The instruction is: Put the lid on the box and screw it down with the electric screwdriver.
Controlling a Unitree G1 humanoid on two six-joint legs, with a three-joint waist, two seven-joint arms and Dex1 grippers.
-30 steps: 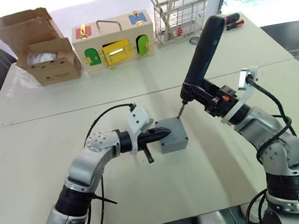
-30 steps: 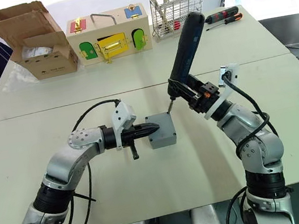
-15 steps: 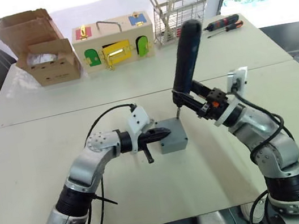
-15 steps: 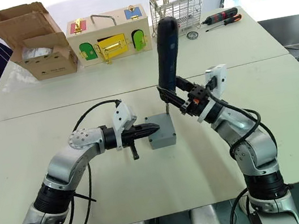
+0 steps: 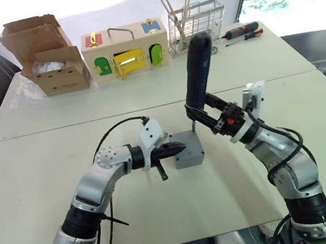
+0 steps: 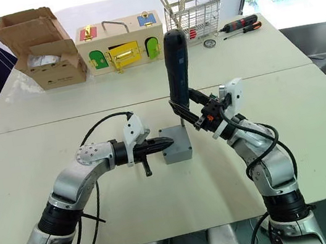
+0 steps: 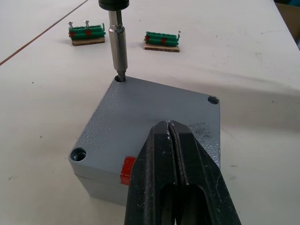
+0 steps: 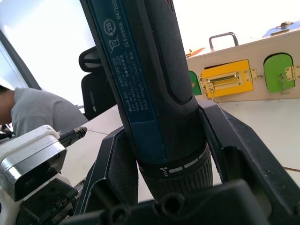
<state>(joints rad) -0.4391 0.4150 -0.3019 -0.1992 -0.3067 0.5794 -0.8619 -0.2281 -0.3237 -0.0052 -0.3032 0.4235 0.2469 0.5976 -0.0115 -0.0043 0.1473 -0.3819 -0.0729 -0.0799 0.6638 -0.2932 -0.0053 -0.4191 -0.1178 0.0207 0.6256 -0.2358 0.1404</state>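
The right tool (image 5: 216, 120) clamps the stiff, top-heavy screwdriver (image 5: 198, 75) low, bit in the lid's (image 7: 154, 117) corner hole. The left tool (image 7: 173, 154), pinched closed, apparently steadies the light box (image 5: 186, 154).

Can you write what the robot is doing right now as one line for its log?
step: screwing lid | right gripper: holds electric screwdriver, bit in lid corner hole | left gripper: shut, on lid
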